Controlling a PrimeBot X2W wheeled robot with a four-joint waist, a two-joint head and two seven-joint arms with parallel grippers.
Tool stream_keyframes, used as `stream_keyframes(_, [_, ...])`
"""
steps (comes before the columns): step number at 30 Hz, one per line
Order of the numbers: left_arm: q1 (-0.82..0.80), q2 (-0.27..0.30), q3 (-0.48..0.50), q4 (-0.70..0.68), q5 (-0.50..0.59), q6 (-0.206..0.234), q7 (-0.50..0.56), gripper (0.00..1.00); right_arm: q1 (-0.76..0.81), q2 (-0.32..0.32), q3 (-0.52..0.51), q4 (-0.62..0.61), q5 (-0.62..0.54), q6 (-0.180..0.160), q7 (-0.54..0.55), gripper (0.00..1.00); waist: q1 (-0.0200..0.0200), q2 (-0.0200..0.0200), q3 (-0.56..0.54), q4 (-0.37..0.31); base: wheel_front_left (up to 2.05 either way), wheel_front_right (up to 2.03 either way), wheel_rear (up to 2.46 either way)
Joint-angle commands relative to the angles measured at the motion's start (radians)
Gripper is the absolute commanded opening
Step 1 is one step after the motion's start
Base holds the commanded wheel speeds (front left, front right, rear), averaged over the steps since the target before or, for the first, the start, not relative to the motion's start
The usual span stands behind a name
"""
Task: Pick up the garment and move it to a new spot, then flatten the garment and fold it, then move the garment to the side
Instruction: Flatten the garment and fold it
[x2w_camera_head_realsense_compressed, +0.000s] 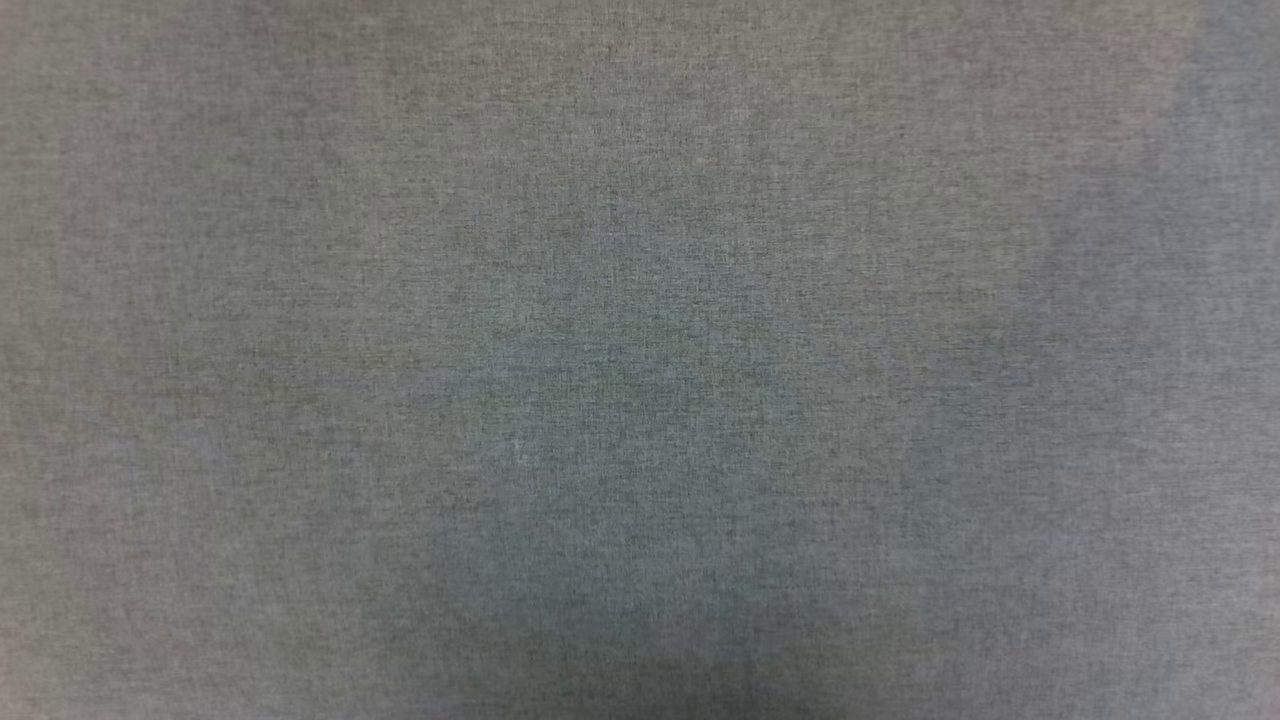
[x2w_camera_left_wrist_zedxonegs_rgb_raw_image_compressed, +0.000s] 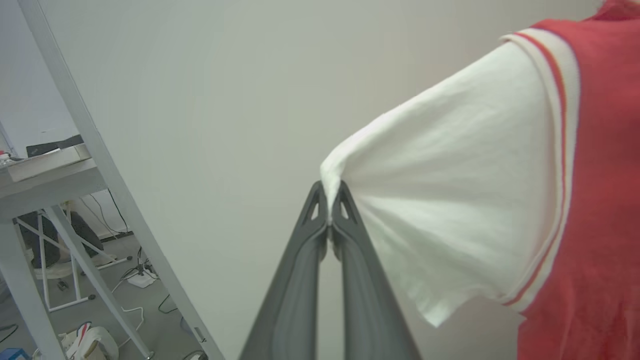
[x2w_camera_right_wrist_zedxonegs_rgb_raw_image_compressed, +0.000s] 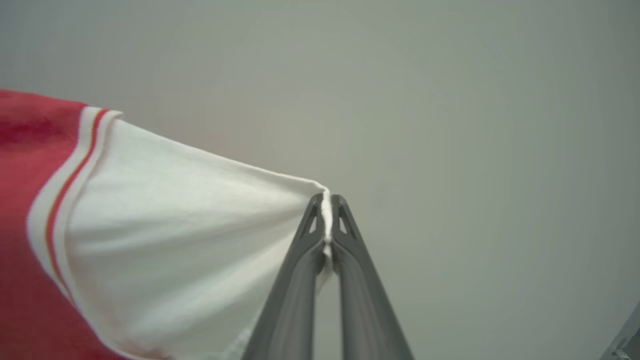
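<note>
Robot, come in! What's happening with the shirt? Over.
Left gripper shut on one white sleeve. Right gripper shut on the other sleeve. Garment held up, spread between them. Grey cloth surface under the head camera.

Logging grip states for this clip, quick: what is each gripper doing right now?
Left gripper: shut on the garment, pinching a white sleeve's edge.
Right gripper: shut on the garment, pinching a white sleeve's edge.

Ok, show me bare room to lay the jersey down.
The grey woven cloth surface is bare right across the head view. Crowded only where the red, white-sleeved jersey spans left gripper and right gripper, jaws shut on its sleeves.
</note>
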Motion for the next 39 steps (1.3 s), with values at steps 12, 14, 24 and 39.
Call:
stream_keyframes(12, [0.283, -0.06, -0.039, 0.15, -0.057, -0.022, -0.141, 0.0, 0.223, 0.033, 0.141, 0.062, 0.069, -0.002, -0.107, 0.0, -0.0002, 0.012, -0.083, 0.005, 0.0, 0.0, 0.0])
stream_keyframes(14, [0.351, -0.067, -0.046, 0.159, -0.067, -0.024, -0.159, 0.0, 0.28, 0.029, 0.163, 0.061, 0.098, -0.002, -0.115, 0.0, -0.0002, 0.012, -0.12, 0.007, 0.0, 0.0, 0.0])
stream_keyframes(24, [0.751, -0.083, -0.061, 0.119, -0.123, -0.009, -0.198, 0.0, 0.659, -0.055, 0.329, -0.057, 0.308, -0.002, -0.067, 0.0, -0.0002, 0.012, -0.312, 0.016, 0.0, 0.0, 0.0])
stream_keyframes(39, [1.222, -0.078, -0.107, -0.022, -0.183, 0.053, -0.192, 0.0, 1.134, -0.217, 0.468, -0.288, 0.547, -0.002, -0.003, 0.0, -0.0002, 0.012, -0.489, 0.018, 0.0, 0.0, 0.0])
